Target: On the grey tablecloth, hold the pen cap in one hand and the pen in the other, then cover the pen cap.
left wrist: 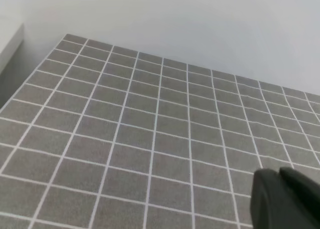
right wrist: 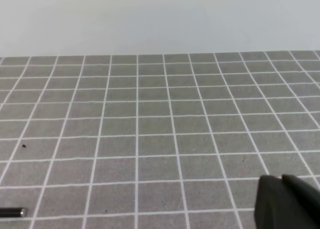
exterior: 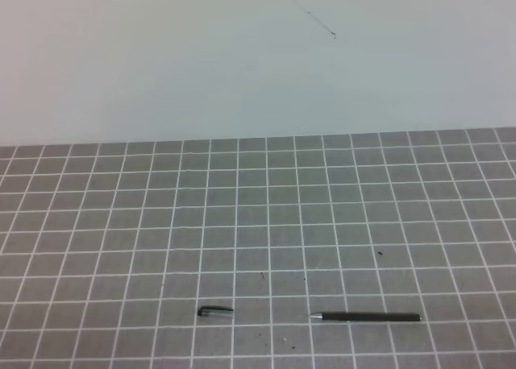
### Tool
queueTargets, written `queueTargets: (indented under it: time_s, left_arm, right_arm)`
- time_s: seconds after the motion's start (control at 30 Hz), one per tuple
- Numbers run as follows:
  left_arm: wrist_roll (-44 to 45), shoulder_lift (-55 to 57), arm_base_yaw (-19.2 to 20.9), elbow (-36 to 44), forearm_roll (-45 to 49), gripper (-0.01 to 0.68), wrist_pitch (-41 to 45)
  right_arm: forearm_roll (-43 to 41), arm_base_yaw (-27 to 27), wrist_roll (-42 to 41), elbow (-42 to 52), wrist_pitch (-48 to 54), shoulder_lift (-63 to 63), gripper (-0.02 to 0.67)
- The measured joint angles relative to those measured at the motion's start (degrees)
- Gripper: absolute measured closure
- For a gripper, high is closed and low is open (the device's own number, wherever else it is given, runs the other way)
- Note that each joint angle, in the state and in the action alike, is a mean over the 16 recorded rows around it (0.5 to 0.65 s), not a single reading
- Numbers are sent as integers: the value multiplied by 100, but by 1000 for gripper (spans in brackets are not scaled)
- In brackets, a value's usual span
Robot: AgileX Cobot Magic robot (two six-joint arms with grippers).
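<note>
From above we see the pen cap [exterior: 215, 310] and the pen [exterior: 367, 317] lying apart on the grey tablecloth [exterior: 258, 224], no arms near. At the left wrist, our left gripper [left wrist: 280, 175] is clenched, empty. At the right wrist, the right gripper [right wrist: 281, 179] is likewise closed, the pen's end [right wrist: 12, 212] far left.

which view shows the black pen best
The exterior high view: the long slim black pen lies there whole, silvery tip pointing left. The right wrist view catches only one end at its lower left edge; the left wrist view shows none.
</note>
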Motion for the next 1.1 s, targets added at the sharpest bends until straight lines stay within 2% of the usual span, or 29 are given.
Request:
queueTargets:
  time_s: [0.57,1.1]
  left_arm:
    - [27,-87,3,176,23,673,-245]
    - [46,0,0,0,114,675,-267]
  right_arm:
    - [0,0,0,0,-8,0,652]
    - [0,0,0,0,-11,0,652]
